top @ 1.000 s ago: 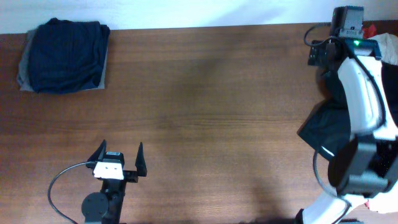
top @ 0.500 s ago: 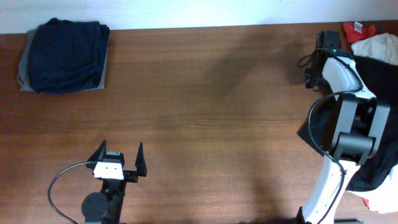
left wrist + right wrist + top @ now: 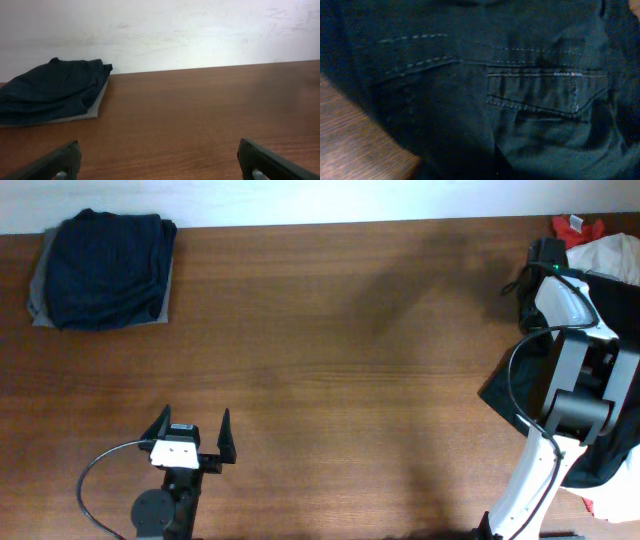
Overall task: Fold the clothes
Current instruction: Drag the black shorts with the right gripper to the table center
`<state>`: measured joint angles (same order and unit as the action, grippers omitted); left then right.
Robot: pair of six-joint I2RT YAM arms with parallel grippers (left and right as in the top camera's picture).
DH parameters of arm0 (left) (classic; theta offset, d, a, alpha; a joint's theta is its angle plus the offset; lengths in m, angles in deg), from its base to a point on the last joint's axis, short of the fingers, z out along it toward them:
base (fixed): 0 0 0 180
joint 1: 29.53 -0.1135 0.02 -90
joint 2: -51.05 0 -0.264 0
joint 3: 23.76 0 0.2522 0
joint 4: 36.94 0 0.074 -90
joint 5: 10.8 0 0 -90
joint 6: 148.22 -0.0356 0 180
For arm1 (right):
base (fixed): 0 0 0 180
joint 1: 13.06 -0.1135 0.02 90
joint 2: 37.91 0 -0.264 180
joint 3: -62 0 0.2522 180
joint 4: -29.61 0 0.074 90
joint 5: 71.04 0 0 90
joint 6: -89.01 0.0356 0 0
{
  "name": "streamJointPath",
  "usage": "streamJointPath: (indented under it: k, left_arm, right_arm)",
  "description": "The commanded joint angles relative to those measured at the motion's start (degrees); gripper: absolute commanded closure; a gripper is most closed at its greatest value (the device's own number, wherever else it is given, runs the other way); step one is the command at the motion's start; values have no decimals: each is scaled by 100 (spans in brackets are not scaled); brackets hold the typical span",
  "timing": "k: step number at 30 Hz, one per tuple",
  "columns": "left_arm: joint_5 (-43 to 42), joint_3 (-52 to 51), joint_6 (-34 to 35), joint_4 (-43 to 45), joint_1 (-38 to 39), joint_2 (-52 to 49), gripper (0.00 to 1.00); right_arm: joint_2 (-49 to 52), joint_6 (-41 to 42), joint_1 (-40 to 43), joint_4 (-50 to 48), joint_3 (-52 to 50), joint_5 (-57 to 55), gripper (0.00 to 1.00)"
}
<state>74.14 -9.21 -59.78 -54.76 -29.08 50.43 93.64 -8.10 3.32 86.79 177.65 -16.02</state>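
Observation:
The clothes lie in two places. A folded navy piece point(image 3: 105, 268) rests on a grey one point(image 3: 38, 305) at the far left corner, also in the left wrist view as the navy piece point(image 3: 50, 90). At the right edge lies a heap: a large black garment point(image 3: 497, 392), a white one point(image 3: 612, 255) and a small red one point(image 3: 575, 225). My right arm point(image 3: 562, 300) reaches down into that heap, its fingers hidden under the wrist. The right wrist view is filled by the black garment point(image 3: 540, 85) with a stitched pocket, bunched at the bottom middle. My left gripper point(image 3: 195, 415) stands open with nothing in it.
The brown wooden table point(image 3: 350, 360) runs between the folded stack and the heap. A white wall point(image 3: 200, 30) stands behind the far edge. A black cable point(image 3: 95, 480) loops beside the left arm's base.
The right wrist has moved right and down into the heap by the white garment, and its jaws have gone from open to shut. The left arm has not moved.

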Motion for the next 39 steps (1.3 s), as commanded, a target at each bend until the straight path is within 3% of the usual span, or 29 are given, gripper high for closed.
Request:
streamJointPath:
  k: [1,9,17,23,29,36,38,39]
  left_arm:
    - [42,-28,-87,-11,-26,26,0]
    - [42,-28,-90,-11,-26,26,1]
    - [39,-28,-90,-11,-26,26,1]
    - [39,-28,-90,-11,-26,26,0]
    - [42,-28,-90,-11,-26,26,1]
    - [42,-28,-90,-11,-26,26,1]
    - [42,-28,-90,-11,-26,26,1]
    - [39,-28,-90,-11,-26,26,1]
  right_arm:
    - [-63,459,-138,229,437,-125,96]
    - [-831,1213,-142,763,817,59,96]
    - [-2201,1211,-560,721,817,1932,96]
    - [-2894,1213,-1766,811,817,2498,96]
    - [-2885,1714,-3252,876,817,3056,96]
    - [-2885,1711,-4841,918,817,3587,96]
    - [-2885,1731,-5261,929,817,3587,95]
    - [-2885,1731,-5475,927,817,3587,88]
